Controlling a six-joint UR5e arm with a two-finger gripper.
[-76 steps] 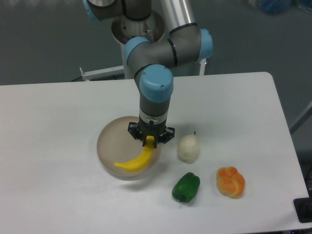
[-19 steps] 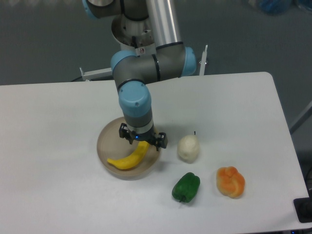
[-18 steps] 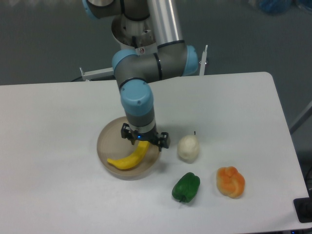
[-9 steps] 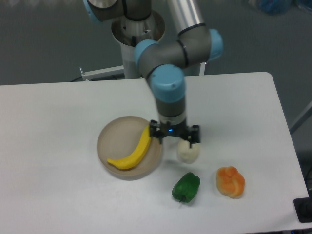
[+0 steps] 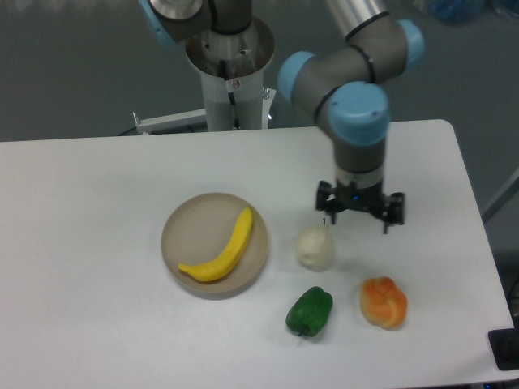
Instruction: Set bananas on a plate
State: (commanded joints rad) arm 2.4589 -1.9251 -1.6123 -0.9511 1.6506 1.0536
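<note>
The banana (image 5: 220,253) lies inside the plate (image 5: 174,225). My gripper (image 5: 359,212) is empty with fingers spread, right of the plate.

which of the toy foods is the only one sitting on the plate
The yellow banana. It lies inside the beige plate, while the white pear, green pepper and orange pepper all sit directly on the table to the plate's right.
</note>
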